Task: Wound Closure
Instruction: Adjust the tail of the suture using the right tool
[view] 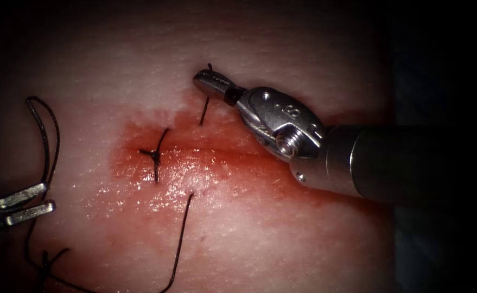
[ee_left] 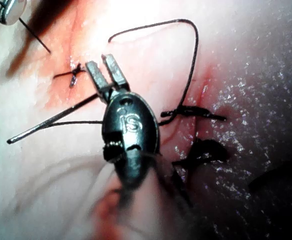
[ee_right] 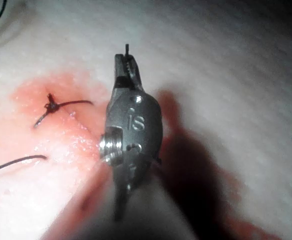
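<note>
My right tool (view: 208,80) is shut on the short dark thread tail close to its end, which pokes out beyond the jaws (ee_right: 127,47). The thread tail's other end meets the tissue (view: 281,239) at the far edge of the red cut, right of a tied stitch (view: 156,154). Thread (view: 181,239) comes out of the tissue on the cut's near side and curves down and off to the left. My left tool (view: 50,196) is at the left, holding the needle. The needle's thread (view: 51,135) runs just past its upper jaw.
Red fluid (view: 222,163) wets the tissue along the cut. More thread with a knot (view: 45,259) lies at the bottom left near the left tool. The right tool's thick shaft (view: 390,163) covers the cut's right end.
</note>
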{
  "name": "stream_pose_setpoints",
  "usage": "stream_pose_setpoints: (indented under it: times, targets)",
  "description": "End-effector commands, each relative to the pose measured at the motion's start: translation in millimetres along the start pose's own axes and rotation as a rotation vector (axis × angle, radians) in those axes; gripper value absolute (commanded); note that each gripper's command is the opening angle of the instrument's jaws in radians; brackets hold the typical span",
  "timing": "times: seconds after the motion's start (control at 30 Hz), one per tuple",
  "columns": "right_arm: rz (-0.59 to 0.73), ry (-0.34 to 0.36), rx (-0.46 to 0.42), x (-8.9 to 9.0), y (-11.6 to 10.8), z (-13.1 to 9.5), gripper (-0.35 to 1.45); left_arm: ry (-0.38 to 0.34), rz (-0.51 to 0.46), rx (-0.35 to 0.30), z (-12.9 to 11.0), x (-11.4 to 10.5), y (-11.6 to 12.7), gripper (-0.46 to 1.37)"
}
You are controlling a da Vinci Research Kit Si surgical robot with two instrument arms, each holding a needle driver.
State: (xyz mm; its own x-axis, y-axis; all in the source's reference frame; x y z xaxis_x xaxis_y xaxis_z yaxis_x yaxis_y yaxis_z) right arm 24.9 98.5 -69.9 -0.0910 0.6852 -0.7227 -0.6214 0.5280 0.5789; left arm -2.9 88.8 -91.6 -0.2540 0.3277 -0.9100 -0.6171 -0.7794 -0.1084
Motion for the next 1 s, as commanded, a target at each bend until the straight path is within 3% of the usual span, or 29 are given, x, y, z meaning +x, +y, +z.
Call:
stream_pose_setpoints:
  times: [0.03,0.53,0.57,0.6,0.67,0.7,0.73,0.8,1.0]
  targets:
    - [-0.001,0.0,0.0,-0.1,0.0,0.0,-0.35,0.0,0.0,-0.005,0.0,0.0,0.0,-0.35]
    - [-0.001,-0.007,0.029,-0.5,-0.5,0.0,-0.35,0.006,0.006,-0.012,0.1,0.0,0.0,-0.35]
    - [-0.001,-0.007,0.032,-0.5,-0.5,0.1,-0.08,0.006,0.006,-0.012,0.1,0.0,-0.1,-0.35]
    - [-0.001,-0.007,0.034,-0.5,-0.4,0.2,0.4,0.006,0.006,-0.012,0.2,0.0,-0.1,-0.35]
    - [-0.007,-0.007,0.036,-0.5,-0.3,0.1,0.94,0.006,0.006,-0.013,0.2,0.0,-0.1,-0.35]
    - [-0.007,-0.007,0.036,-0.5,-0.3,0.1,0.94,0.006,0.006,-0.013,0.2,0.0,-0.1,-0.35]
    - [-0.013,-0.013,0.037,-0.4,-0.3,-0.1,1.08,0.006,0.006,-0.013,0.2,0.0,-0.1,-0.35]
    - [-0.021,-0.034,0.04,-0.4,-0.1,-0.3,1.19,0.007,0.006,-0.014,0.3,0.0,-0.2,-0.35]
    - [-0.034,-0.087,0.036,-0.3,0.0,-1.2,1.37,-0.001,0.018,-0.021,0.7,0.0,-0.6,-0.35]
